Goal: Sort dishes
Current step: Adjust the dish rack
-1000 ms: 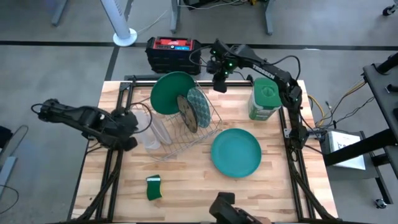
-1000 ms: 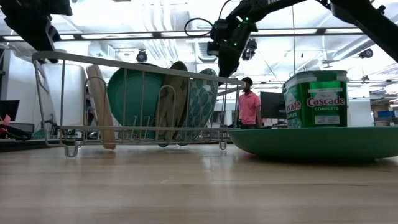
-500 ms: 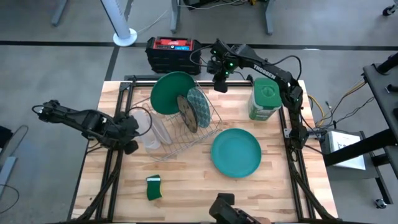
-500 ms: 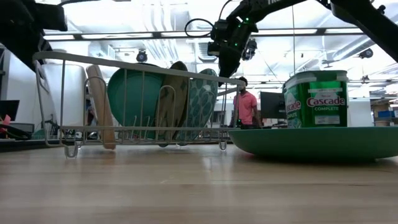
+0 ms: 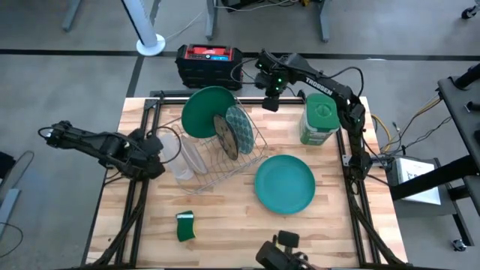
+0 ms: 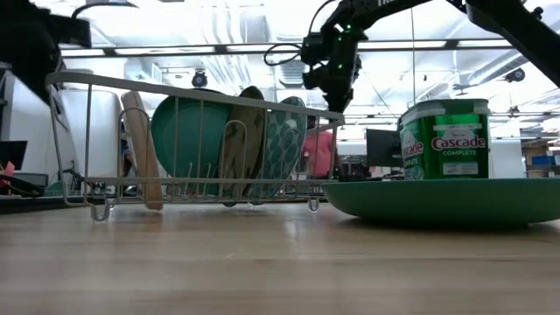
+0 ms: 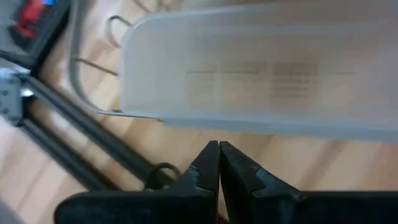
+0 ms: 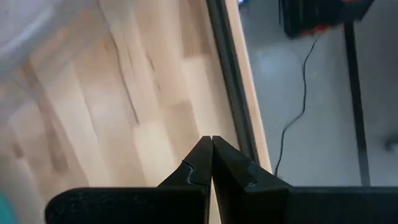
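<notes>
Dishes: the dark green plate (image 5: 204,111) and patterned plate (image 5: 238,129) stand in the wire rack (image 5: 251,159), the teal plate (image 5: 284,183) lies flat on the table (image 5: 225,217) beside it. My left gripper (image 5: 154,148) sits pinched together just beside the whitish-clear plastic container — my right gripper (image 5: 271,101), also closed and empty, hangs above the rack's far corner.

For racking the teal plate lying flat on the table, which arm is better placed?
Probably the right. The right gripper, shut and empty, hangs by the rack's far corner on the teal plate's side. The left gripper, also shut, sits at the rack's left side beside the whitish-clear plastic container.
</notes>
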Robot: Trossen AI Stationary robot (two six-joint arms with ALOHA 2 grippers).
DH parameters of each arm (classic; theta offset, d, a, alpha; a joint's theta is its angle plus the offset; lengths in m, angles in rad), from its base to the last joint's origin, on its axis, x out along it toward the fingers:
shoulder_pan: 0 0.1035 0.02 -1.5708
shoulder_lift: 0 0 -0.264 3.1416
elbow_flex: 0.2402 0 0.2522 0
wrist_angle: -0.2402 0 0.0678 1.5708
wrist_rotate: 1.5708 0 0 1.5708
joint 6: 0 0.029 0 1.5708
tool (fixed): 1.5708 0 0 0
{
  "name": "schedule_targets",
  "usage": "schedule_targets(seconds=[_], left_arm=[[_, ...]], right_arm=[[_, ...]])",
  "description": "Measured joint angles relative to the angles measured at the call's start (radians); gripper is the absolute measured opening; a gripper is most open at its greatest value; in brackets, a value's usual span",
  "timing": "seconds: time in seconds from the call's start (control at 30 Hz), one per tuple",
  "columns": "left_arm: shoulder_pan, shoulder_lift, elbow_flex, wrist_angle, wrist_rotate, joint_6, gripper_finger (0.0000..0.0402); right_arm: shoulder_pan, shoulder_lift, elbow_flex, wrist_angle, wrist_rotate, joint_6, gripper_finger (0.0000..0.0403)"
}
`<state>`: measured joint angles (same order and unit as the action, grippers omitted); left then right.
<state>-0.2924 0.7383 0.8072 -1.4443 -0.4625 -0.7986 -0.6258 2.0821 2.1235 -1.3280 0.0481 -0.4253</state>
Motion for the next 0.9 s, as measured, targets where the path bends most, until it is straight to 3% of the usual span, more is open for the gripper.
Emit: schedule_targets(seconds=[0.2,0.37,0.47,0.67,0.9], left_arm=[[-0.008,0.01,0.096,0.257,0.135,0.075,0.0],[-0.04,0.069,0.045,0.534,0.213,0.239,0.0],[-0.068,0.13,0.011,0.539,0.266,0.197,0.0],[-0.123,0.213,-0.01,0.535,0.271,0.115,0.0],[-0.124,0.228,0.001,0.376,0.255,0.038,0.0]], right_arm=[[0.005,-0.046,0.0,-0.001,-0.003,0.009,0.0],[0.009,-0.087,0.0,0.0,-0.043,-0.021,0.0],[0.009,-0.121,-0.008,0.004,-0.074,-0.026,0.0],[0.008,-0.162,-0.066,0.003,-0.075,-0.029,0.0],[0.021,-0.168,-0.203,0.058,-0.135,-0.012,0.0]])
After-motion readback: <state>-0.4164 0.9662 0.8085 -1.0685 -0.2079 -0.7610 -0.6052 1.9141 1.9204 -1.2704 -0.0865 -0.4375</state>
